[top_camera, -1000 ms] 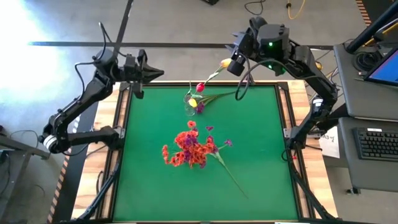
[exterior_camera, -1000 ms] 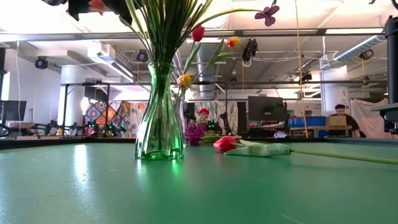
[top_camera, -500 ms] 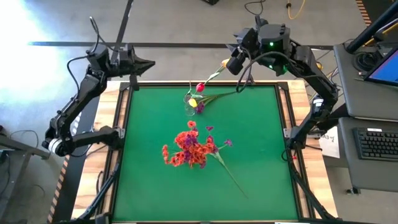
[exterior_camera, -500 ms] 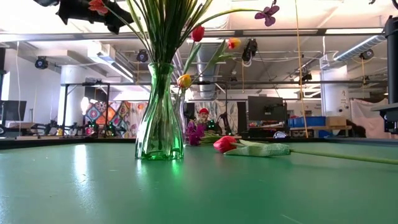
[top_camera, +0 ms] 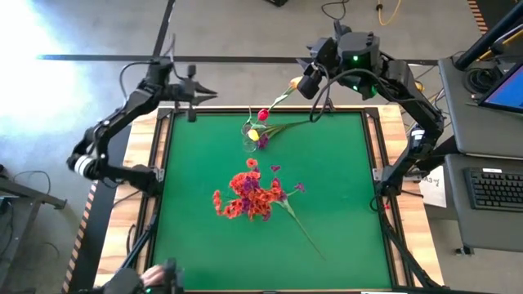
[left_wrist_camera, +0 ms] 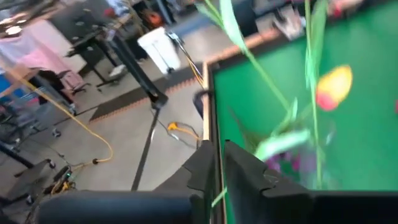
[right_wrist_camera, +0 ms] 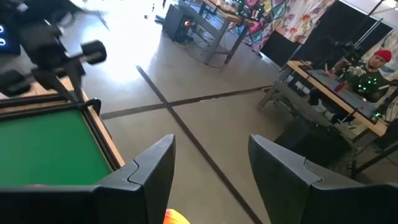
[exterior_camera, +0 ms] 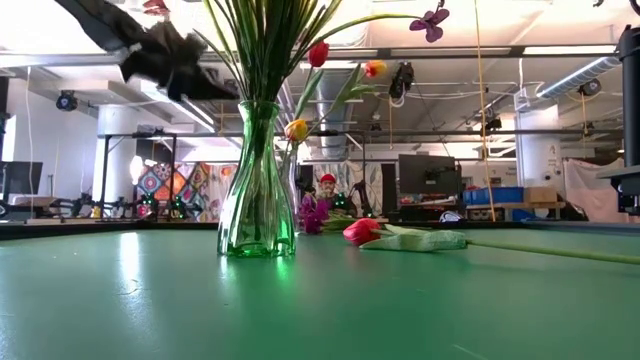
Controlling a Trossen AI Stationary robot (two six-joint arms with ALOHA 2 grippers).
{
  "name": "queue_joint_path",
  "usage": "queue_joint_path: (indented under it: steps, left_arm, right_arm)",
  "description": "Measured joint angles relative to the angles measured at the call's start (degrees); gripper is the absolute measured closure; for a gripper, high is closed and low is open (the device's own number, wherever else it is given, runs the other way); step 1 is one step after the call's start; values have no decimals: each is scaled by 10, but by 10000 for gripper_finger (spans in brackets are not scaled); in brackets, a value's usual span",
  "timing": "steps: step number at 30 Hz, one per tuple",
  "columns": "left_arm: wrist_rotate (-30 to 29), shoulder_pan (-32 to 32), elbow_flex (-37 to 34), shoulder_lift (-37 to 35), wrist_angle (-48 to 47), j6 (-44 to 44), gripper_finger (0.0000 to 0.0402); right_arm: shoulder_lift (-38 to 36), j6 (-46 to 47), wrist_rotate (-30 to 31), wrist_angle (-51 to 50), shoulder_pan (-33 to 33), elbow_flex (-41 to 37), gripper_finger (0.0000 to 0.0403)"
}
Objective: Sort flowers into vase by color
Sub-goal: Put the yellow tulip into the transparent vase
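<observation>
Vase [top_camera: 250, 137] betw. left gripper [top_camera: 211, 93] (shut) & right gripper [top_camera: 307, 84], apart.

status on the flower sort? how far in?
Partly done. One vase near the far edge holds a red and a yellow tulip; a second vase, seen in the low view, is full of green stems. Right gripper hangs above the far edge, a yellow bloom beside it. Left: the pink-red tulip lying on the mat.
</observation>
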Motion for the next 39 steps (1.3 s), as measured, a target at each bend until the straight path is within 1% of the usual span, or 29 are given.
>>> queue_joint_path:
  steps: [3, 8, 13, 17, 21, 24, 28, 31, 39]
  left_arm:
    - [0, -1, 0, 41, -11, 79, 347]
    - [0, -6, 0, 96, -14, 141, 289]
    - [0, -14, 2, 141, 31, 156, 240]
    - [0, -23, 2, 173, 79, 156, 215]
    - [0, -32, 3, 205, 128, 157, 206]
    - [-1, -35, 3, 227, 147, 167, 205]
    - [0, -36, 3, 249, 150, 193, 205]
    - [0, -41, 6, 263, 156, 197, 205]
    - [0, -81, 32, 306, 161, 197, 205]
  right_arm:
    - [0, 0, 0, -6, 0, 0, 207]
    - [0, -2, 0, -15, 0, 0, 207]
    - [0, -7, 0, -15, 0, 0, 207]
    - [0, -6, 0, -15, 0, 0, 207]
    - [2, 3, 0, -14, 0, 0, 207]
    - [4, 7, 0, -14, 0, 0, 207]
    - [10, 5, 0, -14, 0, 0, 207]
    - [16, 3, 0, -11, 0, 0, 207]
    - [28, -2, 0, -12, 0, 0, 207]
